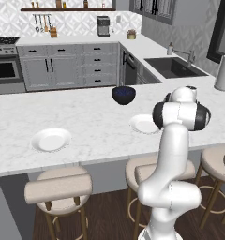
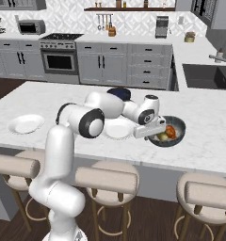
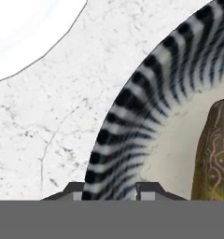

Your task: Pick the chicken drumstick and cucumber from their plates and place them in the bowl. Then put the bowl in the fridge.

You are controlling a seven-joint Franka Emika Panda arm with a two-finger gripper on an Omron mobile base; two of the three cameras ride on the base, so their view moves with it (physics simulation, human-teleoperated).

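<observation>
Big marble counter (image 1: 86,117) runs across the whole scene, with the arm (image 2: 63,155) reaching over it to the right. There are two white plates on it: the left plate (image 2: 26,124) sits well apart from everything, while the middle plate (image 2: 116,129) is just left of the bowl (image 2: 177,126). That bowl sits near the front edge on the right side, with a striped rim (image 3: 132,121) and a pale inside. A navy bowl (image 1: 123,94) sits farther back, behind the arm. The drumstick (image 2: 170,131) and cucumber (image 2: 161,137) are both in the striped bowl, side by side. The gripper (image 3: 112,191) is down at its near-left rim, with one finger inside and one outside, still open around the wall.
</observation>
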